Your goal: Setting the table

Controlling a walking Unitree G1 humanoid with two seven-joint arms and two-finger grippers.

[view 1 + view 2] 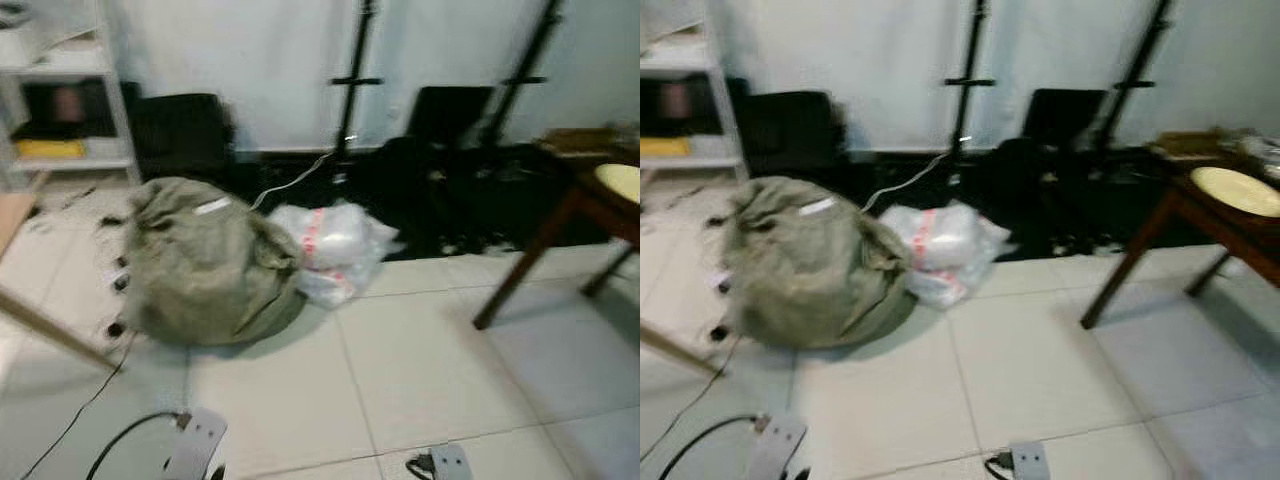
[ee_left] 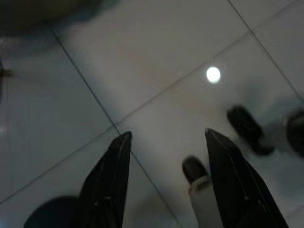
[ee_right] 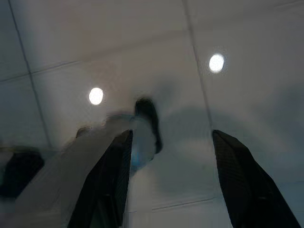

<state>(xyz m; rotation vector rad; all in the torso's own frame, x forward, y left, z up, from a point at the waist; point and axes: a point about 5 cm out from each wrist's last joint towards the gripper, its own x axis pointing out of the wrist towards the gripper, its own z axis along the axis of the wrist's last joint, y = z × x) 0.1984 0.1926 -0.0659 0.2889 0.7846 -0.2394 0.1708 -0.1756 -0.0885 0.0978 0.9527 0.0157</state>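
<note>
Both grippers point(image 2: 166, 137) point(image 3: 171, 137) apparently apart, empty.

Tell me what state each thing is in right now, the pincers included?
Left pincer: open, holding nothing, hanging above the floor tiles.
Right pincer: open, holding nothing, above the tiles too.
Green bag: slumped on the floor, bulging.
Plastic bag: on the floor, stuffed, touching the green bag.
Yellow plate: lying flat on the wooden table.

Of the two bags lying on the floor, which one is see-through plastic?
The smaller plastic bag with red markings, lying against the right side of the large olive-green cloth bag, which is opaque and bulkier.
</note>
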